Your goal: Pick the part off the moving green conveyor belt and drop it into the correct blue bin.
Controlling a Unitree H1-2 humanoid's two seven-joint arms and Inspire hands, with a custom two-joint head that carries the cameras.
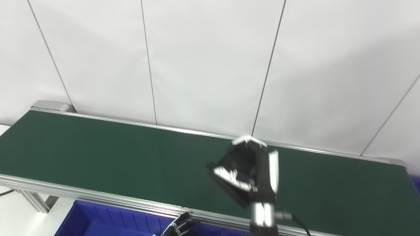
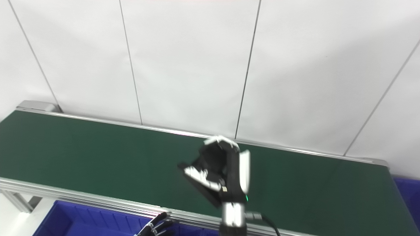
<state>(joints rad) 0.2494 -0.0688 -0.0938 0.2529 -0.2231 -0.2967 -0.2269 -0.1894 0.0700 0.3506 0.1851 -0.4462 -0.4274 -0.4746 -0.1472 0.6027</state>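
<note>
The green conveyor belt [image 1: 115,157] runs from left to right across the view. I see no loose part lying on it. My right hand [image 1: 249,173] is raised over the middle-right of the belt and is blurred. Its fingers curl over toward the thumb around a dark space, and I cannot tell whether a part is inside. It also shows in the right eye view [image 2: 220,173]. Only the fingertips [image 1: 178,226] of my left hand show at the bottom edge, extended and apart, over a blue bin [image 1: 108,219].
The blue bin sits below the belt's near aluminium rail [image 1: 98,198]. A corner of a second blue bin [image 2: 408,193] shows at the far right end. A white panelled wall [image 1: 210,65] stands right behind the belt. The belt's left end has a metal leg [image 1: 32,200].
</note>
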